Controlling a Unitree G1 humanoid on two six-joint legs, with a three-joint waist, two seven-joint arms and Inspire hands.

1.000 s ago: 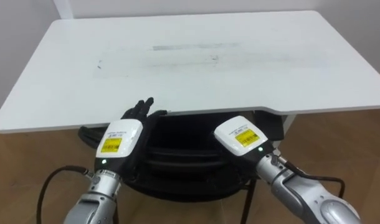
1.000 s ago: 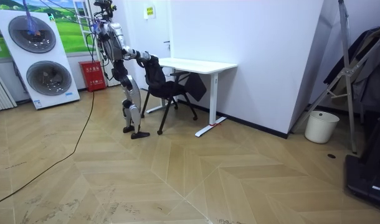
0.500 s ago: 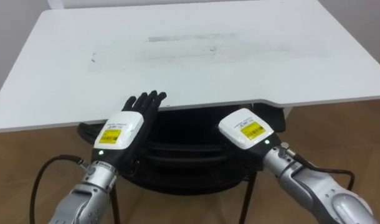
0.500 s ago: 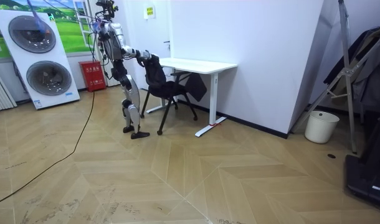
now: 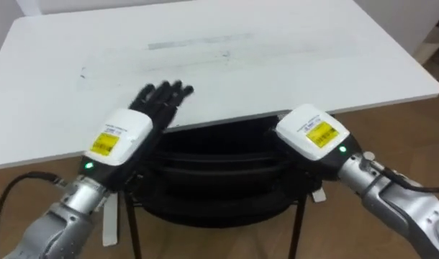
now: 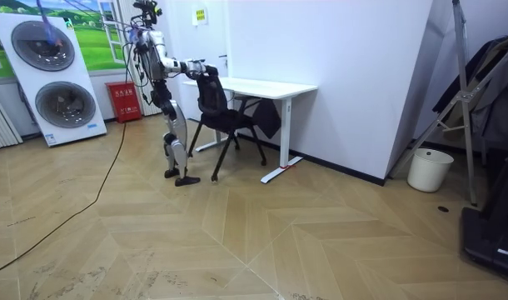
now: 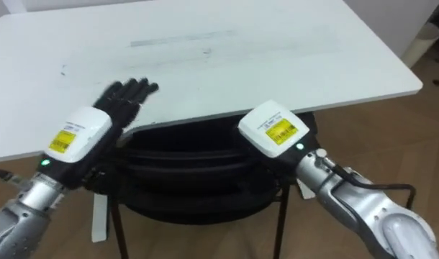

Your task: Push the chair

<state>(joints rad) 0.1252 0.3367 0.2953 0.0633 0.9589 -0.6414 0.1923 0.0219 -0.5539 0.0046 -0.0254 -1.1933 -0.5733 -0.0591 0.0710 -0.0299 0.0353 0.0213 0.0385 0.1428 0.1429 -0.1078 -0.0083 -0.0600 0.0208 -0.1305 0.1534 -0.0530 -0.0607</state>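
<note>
Pale herringbone wood floor; white desk stands against a white wall, its top bare apart from faint grey smudges; two stacked washing machines and a red box at the room view's left, white bin on the floor far to the room view's right.

Robot upright on both feet at the desk's long front side, facing it, both arms held forward at chest height; black chair between robot and desk. In the room view the chair's seat reaches in under the desk's long front edge, its backrest on the robot's side; from the head camera the backrest top lies just below the desk's near edge, with the seat dark underneath and thin black legs running down to the floor.

Left hand at the backrest's left top corner; black fingers straight and spread, reaching forward over the desk's edge, grasping nothing; whether the palm presses the backrest is hidden by the hand's back.

Right hand at the backrest's right top corner, back of the hand upward; fingers beneath it, curled shut.
</note>
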